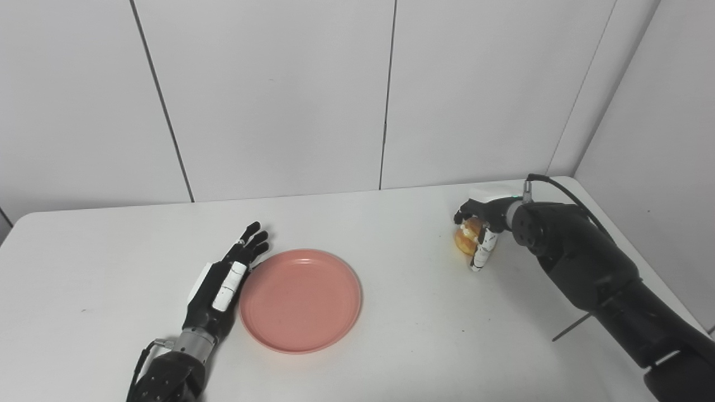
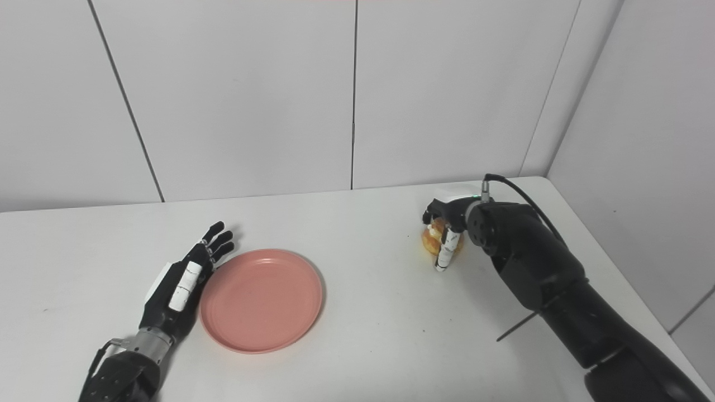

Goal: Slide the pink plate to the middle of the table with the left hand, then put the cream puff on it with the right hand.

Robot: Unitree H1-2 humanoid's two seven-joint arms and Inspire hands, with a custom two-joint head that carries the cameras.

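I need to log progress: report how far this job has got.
Looks done: the pink plate lies near the table's middle, the open left hand flat against its left rim. In hand: the right hand is closing around the cream puff at the far right. Left: carrying the puff over and setting it on the plate.

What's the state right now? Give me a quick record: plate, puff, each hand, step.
plate: pink plate flat on the table, left of centre, nothing on it
puff: cream puff at the far right, in the right hand's fingers
left hand: open, fingers straight, flat against the plate's left rim
right hand: closing on the puff; whether it is lifted off the table cannot be told
step: puff not yet on the plate
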